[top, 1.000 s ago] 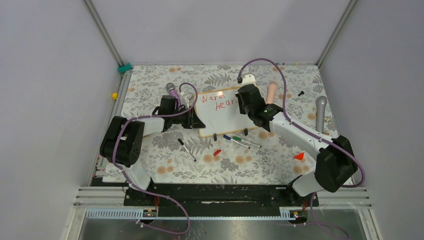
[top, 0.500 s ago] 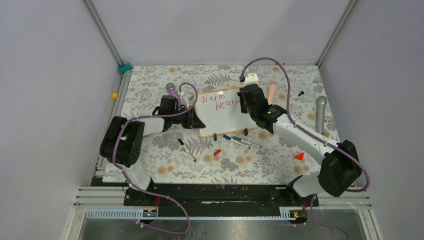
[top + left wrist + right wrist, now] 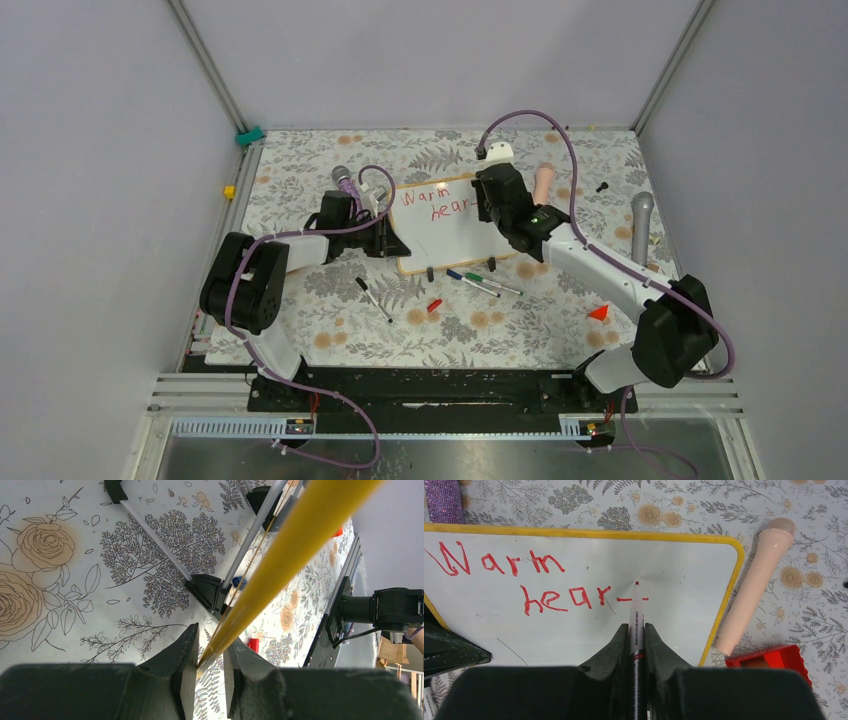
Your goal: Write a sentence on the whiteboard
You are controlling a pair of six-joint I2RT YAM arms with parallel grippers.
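Glossy white, the whiteboard is yellow-framed (rounded corners); the sentence, red, reads "Warm hear-"

On the floral cloth, a pink microphone lies at two o'clock, a grey microphone at three, a red cap at six, a pen at seven.

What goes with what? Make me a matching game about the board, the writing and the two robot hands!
Things:
1. sentence
2. whiteboard frame
3. right hand
4. left hand

Colour or state:
A. shut on the marker
B. red
C. pinching the whiteboard's edge
D. yellow

Pairs: 1-B, 2-D, 3-A, 4-C
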